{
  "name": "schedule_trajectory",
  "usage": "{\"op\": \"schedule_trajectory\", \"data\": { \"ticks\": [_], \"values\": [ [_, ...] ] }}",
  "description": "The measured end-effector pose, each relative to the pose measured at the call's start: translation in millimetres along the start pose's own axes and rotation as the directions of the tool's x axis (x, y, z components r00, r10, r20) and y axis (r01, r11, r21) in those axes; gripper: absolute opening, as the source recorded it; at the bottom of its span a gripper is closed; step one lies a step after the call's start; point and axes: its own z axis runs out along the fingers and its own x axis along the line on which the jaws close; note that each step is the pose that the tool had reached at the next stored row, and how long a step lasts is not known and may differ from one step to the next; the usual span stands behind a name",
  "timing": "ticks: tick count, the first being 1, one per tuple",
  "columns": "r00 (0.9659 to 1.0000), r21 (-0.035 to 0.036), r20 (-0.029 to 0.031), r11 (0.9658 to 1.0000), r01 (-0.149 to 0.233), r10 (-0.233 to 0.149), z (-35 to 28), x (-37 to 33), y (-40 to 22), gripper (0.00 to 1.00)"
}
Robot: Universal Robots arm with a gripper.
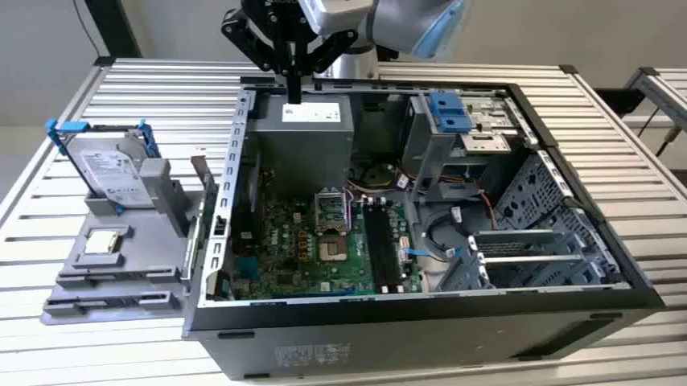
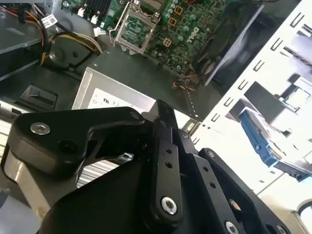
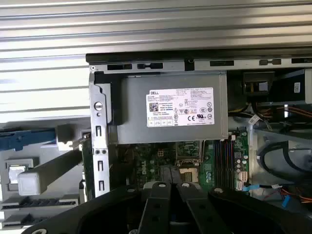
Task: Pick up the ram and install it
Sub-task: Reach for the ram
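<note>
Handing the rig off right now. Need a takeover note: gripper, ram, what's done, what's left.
Gripper: fingers look shut with nothing seen between them, hovering over the power supply inside the open case.
Ram: probably the thin board standing on edge at the grey tray, next to the case wall; hard to be sure.
Done: nothing that shows. The black memory slots on the motherboard look empty.
Left: the whole job, pick and install.

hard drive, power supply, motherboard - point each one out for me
hard drive point(image 1: 108, 167): exterior view, its silver labelled face
power supply point(image 3: 173, 107): first wrist view, its white label
motherboard point(image 1: 281, 235): exterior view, bare green board
</note>
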Motion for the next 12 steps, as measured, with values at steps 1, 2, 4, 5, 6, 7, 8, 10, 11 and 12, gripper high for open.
{"op": "schedule_trajectory", "data": {
  "ticks": [1,2,4,5,6,7,8,10,11,12],
  "values": [
    [1.0000,0.0000,0.0000,1.0000,0.000,0.000,0.0,0.0,0.0,0.00],
    [1.0000,0.0000,0.0001,1.0000,0.000,0.000,0.0,0.0,0.0,0.00],
    [1.0000,-0.0024,-0.0001,1.0000,0.000,0.000,0.0,0.0,0.0,0.00],
    [1.0000,-0.0024,-0.0002,1.0000,0.000,0.000,0.0,0.0,0.0,0.00],
    [1.0000,-0.0024,-0.0001,1.0000,0.000,0.000,0.0,0.0,0.0,0.00],
    [1.0000,-0.0024,-0.0001,1.0000,0.000,0.000,0.0,0.0,0.0,0.00],
    [1.0000,-0.0024,-0.0001,1.0000,0.000,0.000,0.0,0.0,0.0,0.00],
    [1.0000,-0.0024,-0.0001,1.0000,0.000,0.000,0.0,0.1,-0.1,0.00],
    [1.0000,-0.0024,-0.0001,1.0000,0.000,0.000,0.0,0.4,-0.1,0.00],
    [1.0000,-0.0024,-0.0001,1.0000,0.000,0.000,-0.1,1.1,-0.2,0.00]
  ]
}}
